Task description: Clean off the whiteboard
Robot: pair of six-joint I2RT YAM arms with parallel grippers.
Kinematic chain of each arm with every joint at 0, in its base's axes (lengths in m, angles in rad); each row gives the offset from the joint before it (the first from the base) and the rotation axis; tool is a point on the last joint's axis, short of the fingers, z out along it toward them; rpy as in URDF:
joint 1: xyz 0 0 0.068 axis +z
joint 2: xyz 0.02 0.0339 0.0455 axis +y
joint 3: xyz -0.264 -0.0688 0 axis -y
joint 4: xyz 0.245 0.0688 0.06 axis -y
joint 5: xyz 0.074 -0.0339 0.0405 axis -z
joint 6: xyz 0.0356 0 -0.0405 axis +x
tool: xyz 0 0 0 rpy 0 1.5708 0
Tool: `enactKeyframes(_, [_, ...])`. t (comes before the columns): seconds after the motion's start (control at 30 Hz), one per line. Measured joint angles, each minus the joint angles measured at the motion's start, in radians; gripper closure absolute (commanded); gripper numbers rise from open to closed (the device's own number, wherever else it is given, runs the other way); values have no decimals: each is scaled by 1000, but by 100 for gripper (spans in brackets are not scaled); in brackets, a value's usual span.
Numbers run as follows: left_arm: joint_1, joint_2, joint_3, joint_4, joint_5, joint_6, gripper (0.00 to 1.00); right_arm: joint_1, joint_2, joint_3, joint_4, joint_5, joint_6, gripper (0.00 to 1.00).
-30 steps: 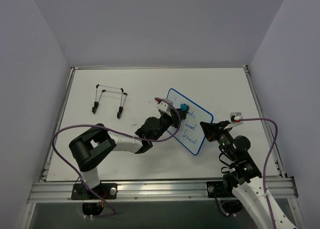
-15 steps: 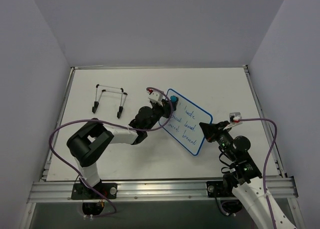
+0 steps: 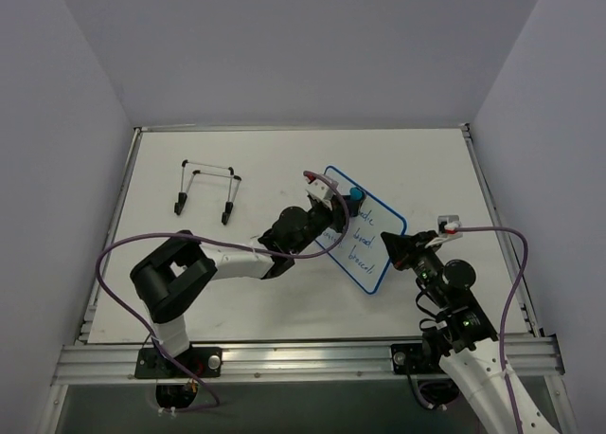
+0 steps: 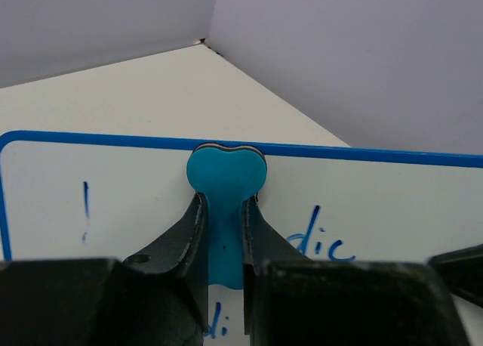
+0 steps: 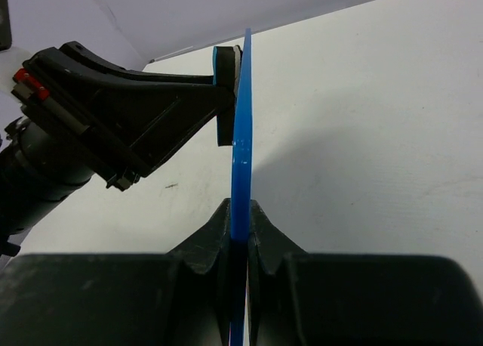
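Note:
The whiteboard with its blue rim stands tilted up off the table, blue handwritten lines still on its face. My right gripper is shut on its lower right edge; in the right wrist view the blue rim runs straight up from between the jaws. My left gripper is shut on the narrow waist of a blue bone-shaped eraser. The eraser's head presses on the board face near the top rim, left of the word ending "dic".
A black wire stand sits at the back left of the white table. Grey walls close in the table on three sides. Purple cables loop from both arms near the front rail.
My left gripper swept the eraser up to the board's top left corner, then back right along the top edge. The right gripper and the board held nearly still.

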Motion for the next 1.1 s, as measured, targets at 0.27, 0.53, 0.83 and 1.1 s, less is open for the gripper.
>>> enactKeyframes(0.27, [-19,-34,-9,-21,5,-7,98,0,-12,0,-11,-12,-5,100])
enactKeyframes(0.53, [134,-21,-23,-36,25,-50,98,7,-12,0,-12,-51,-3,100])
enactKeyframes(0.83, [224,109,-23,67,72,-100,98,6,-12,5,-32,-27,18,100])
enactKeyframes(1.1, [235,133,-21,109,120,-110,98,6,-13,11,-42,-22,18,100])
